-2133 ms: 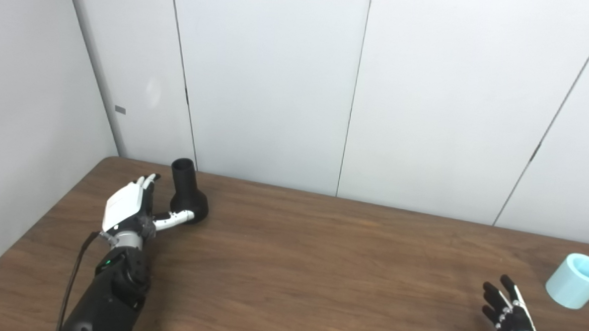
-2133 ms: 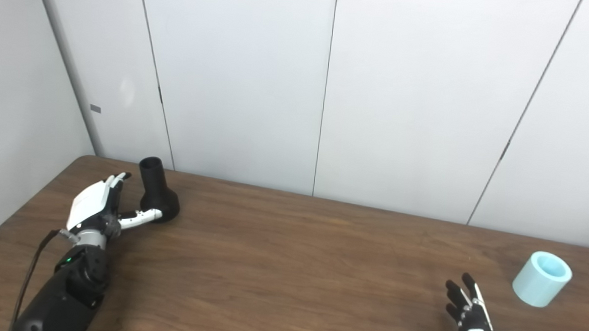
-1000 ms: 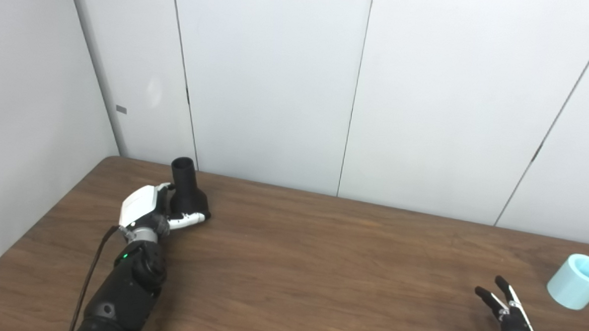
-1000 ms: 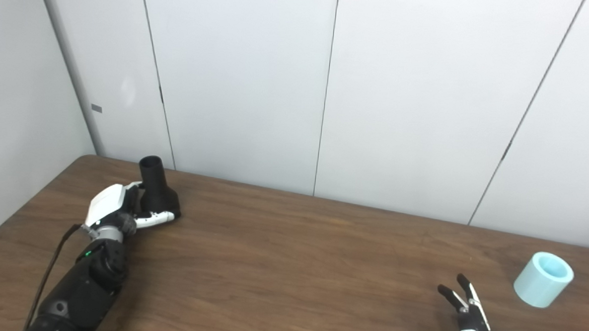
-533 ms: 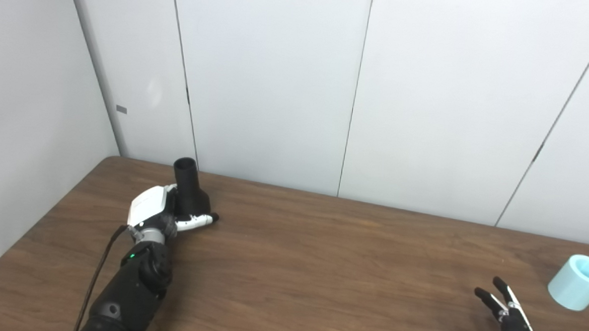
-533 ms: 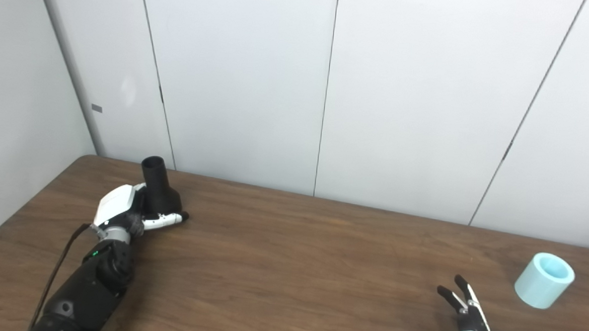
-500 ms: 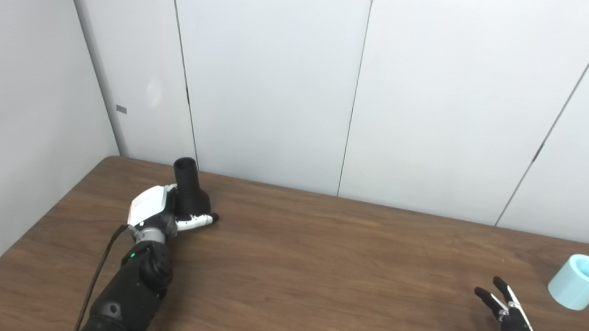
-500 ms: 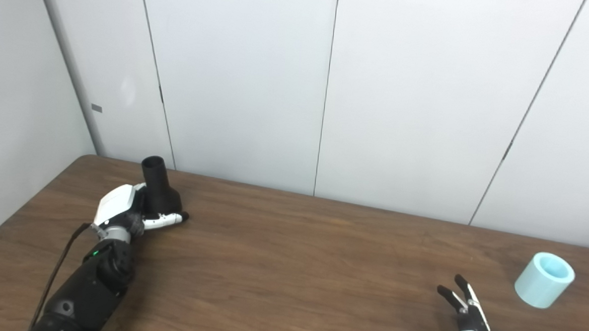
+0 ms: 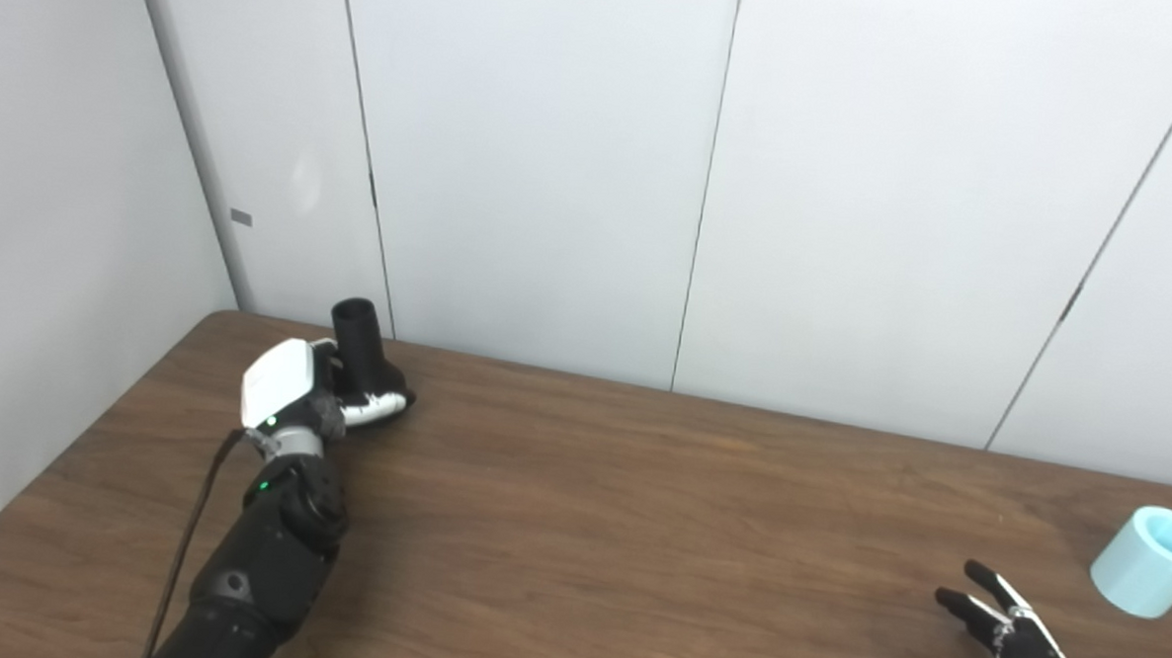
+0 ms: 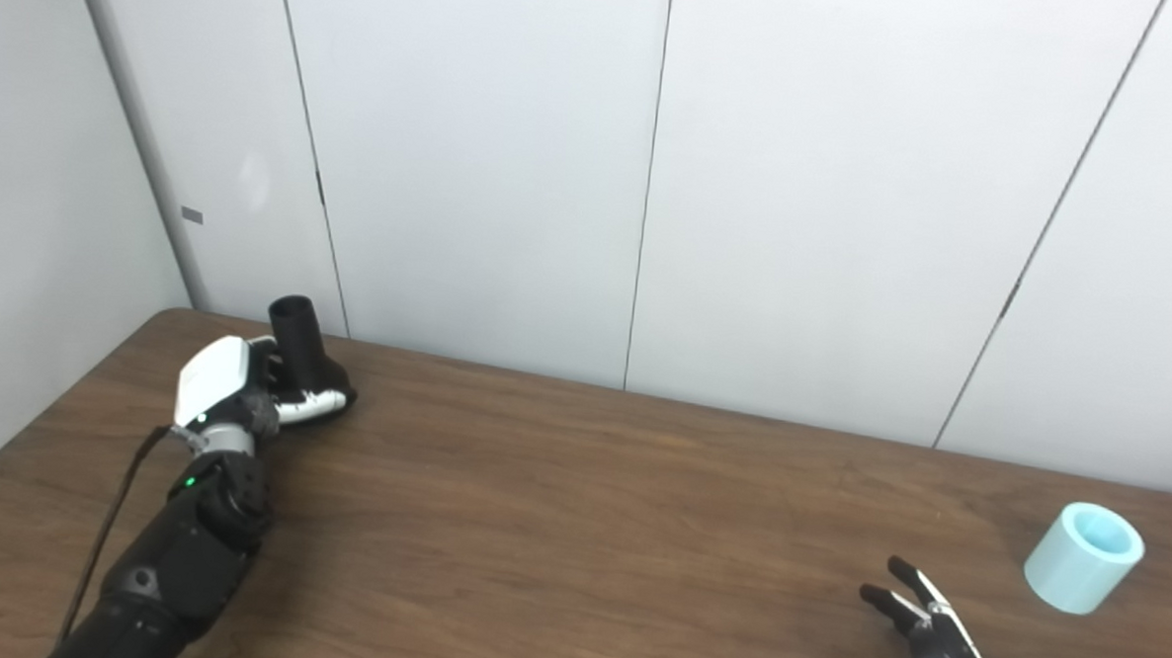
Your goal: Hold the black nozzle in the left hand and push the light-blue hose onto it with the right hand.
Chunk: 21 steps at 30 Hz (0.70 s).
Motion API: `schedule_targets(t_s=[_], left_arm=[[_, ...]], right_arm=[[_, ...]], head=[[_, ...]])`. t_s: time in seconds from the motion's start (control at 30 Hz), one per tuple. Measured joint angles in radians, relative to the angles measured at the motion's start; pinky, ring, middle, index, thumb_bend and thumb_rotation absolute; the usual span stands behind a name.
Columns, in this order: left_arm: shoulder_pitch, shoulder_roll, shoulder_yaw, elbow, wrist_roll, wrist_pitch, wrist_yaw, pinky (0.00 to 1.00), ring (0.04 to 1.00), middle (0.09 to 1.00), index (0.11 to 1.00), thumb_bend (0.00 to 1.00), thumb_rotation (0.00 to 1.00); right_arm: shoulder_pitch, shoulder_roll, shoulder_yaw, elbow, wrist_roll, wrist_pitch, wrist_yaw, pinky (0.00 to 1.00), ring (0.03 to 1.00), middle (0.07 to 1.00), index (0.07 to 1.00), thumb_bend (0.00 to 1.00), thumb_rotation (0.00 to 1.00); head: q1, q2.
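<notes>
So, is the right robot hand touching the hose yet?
No, the right robot hand is open, short of the hose, with bare table between them.

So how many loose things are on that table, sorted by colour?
Black: 1, the nozzle, gripped by the left hand
Light blue: 1, the hose piece, standing apart from the open right hand
Total: 2

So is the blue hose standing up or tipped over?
Standing up. The light-blue hose sits on its end on the table, open mouth facing up, near the right hand.
</notes>
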State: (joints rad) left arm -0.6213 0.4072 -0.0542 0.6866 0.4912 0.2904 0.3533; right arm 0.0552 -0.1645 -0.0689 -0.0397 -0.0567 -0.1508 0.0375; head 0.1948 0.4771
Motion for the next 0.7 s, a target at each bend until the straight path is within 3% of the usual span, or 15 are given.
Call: schedule_targets(t_s=[0.1,0.47,0.57,0.7], left_arm=[[0.01,0.0,-0.004,-0.013,0.001,-0.009,0.0,0.45,0.447,0.501,0.489,0.51,0.0],[0.022,-0.003,-0.014,-0.03,0.005,-0.02,-0.001,0.44,0.427,0.49,0.506,0.5,0.0],[0.025,-0.003,-0.019,-0.037,0.009,-0.015,-0.002,0.44,0.422,0.486,0.506,0.5,0.0],[0.067,-0.004,-0.03,-0.114,0.015,-0.003,-0.012,0.4,0.405,0.487,0.52,0.5,0.0]], right_arm=[[0.004,0.0,-0.003,-0.003,0.0,-0.004,-0.002,0.84,0.784,0.727,0.809,0.5,1.0],[0.034,0.0,-0.012,-0.028,-0.007,-0.007,-0.009,0.82,0.766,0.717,0.784,0.47,1.0],[0.034,0.0,-0.011,-0.028,-0.012,-0.007,-0.01,0.86,0.764,0.715,0.784,0.47,1.0],[0.035,0.0,-0.01,-0.03,-0.025,-0.007,-0.016,0.88,0.763,0.707,0.781,0.47,1.0]], head=[[0.0,0.003],[0.0,0.015],[-0.011,0.015],[-0.018,0.015]])
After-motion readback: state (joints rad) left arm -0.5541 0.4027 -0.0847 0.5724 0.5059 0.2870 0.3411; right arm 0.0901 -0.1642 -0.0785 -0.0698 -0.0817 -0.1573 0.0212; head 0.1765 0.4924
